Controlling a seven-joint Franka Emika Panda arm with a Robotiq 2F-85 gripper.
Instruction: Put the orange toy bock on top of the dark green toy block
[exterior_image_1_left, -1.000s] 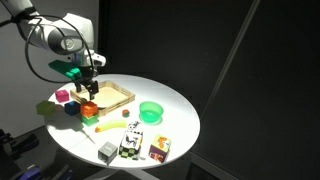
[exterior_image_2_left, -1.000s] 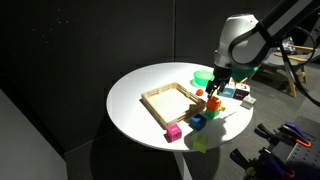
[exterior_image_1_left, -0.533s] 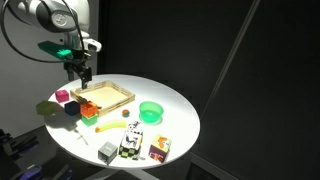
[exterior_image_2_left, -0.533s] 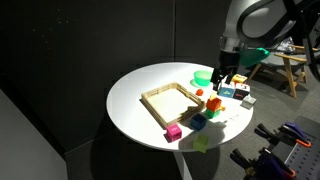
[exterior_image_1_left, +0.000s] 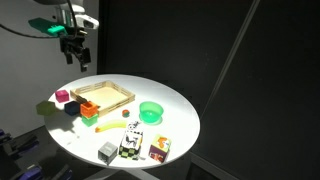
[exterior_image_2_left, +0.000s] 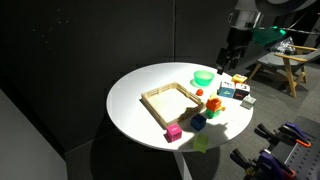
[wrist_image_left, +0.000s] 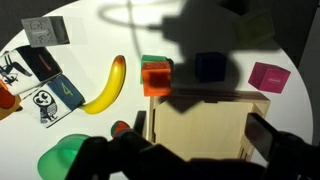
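Well up above the round white desk, the arm holds its gripper high and away from everything. Its fingers stand apart with nothing between them. In the wrist view they show only as dark shapes at the bottom edge, spread wide over the wooden tray.

Down on the desk, the orange block sits on top of the dark green block, just beside one edge of the tray. From straight above, the orange block hides nearly all of the green one, which peeks out as a thin strip along one side. A blue cube stands near the stack, and a magenta cube lies a little farther along the same side of the tray. On the stack's other side a yellow banana lies near it, tilted. A green bowl rests beyond the tray, well apart from the stack. Some small printed boxes lie past the banana, near the desk's rim.
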